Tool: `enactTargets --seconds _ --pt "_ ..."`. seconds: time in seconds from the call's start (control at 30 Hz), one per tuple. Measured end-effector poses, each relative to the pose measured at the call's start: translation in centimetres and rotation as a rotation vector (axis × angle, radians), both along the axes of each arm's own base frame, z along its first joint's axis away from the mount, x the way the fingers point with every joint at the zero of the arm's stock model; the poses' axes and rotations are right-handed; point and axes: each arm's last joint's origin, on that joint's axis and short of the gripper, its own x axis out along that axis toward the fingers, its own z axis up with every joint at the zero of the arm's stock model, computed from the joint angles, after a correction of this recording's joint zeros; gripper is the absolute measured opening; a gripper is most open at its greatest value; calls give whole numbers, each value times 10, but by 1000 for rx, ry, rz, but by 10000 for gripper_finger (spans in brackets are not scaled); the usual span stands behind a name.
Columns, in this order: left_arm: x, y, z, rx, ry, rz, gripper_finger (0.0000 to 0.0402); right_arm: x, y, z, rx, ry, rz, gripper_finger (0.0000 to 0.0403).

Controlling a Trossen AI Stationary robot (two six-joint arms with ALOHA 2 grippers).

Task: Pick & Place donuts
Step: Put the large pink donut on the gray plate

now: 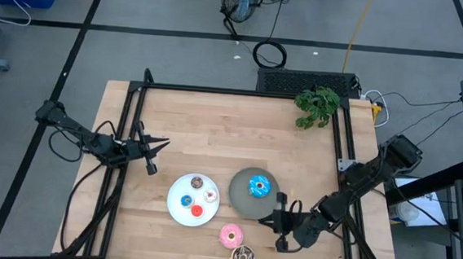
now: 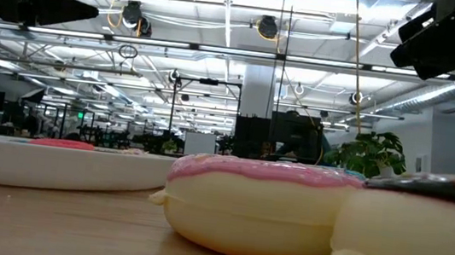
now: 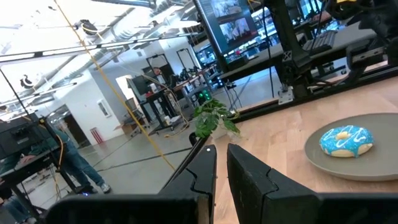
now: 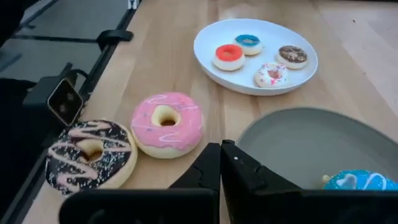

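A wooden table [image 1: 215, 128] seen from above. A white plate [image 1: 178, 210] holds four tiny donuts: blue [image 1: 186, 201], red [image 1: 196, 211], brown [image 1: 197, 182] and whitish-pink [image 1: 210, 196]. Just beside it, a grey plate [image 1: 240, 194] holds a blue sprinkled donut [image 1: 259, 186]. Near the front edge, a pink donut [image 1: 230, 236] and a dark chocolate donut [image 1: 244, 258] sit side by side.

The right gripper [image 1: 277, 222], fingers pressed together and empty, hovers beside the grey plate. The left gripper [image 1: 153, 155] waits left of the plates, fingers nearly together, holding nothing.
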Motion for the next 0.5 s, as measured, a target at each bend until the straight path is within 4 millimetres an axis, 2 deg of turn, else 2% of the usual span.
enactTargets --seconds 0.13,0.3,0.5 --pt "0 0 0 -1 0 0 47 -5 5 -4 -74 -10 3 1" --pt "0 0 0 -4 1 -1 47 -14 10 9 -64 -65 37 1" --pt "0 0 0 -4 1 -1 47 -19 3 -7 -60 -41 20 1"
